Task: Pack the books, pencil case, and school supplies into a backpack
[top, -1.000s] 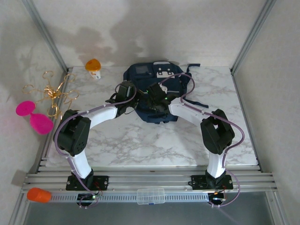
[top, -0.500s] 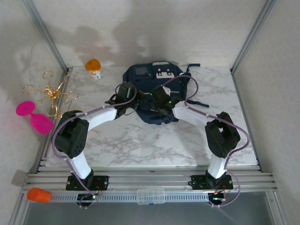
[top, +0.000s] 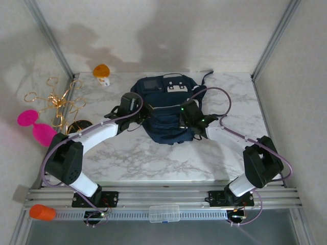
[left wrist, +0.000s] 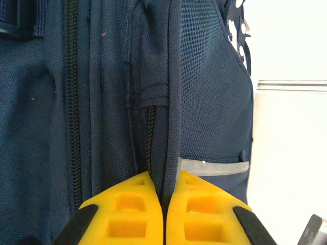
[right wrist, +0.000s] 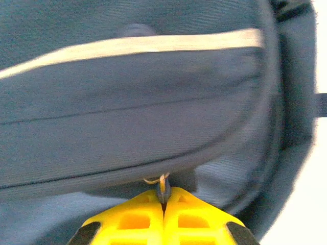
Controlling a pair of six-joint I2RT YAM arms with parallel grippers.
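Right tool [right wrist: 163, 193] clamped on the zipper pull [right wrist: 162, 181] at its tips; backpack [top: 166, 109] directly ahead on the table [top: 153, 153], seam running crosswise; left tool [left wrist: 163, 182] pinches backpack fabric opposite.

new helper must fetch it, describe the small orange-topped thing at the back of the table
On the white marble tabletop, go to the far left corner, left of the navy fabric backpack. The small object with a rounded orange top and white base stands alone, the only orange thing on the marble.
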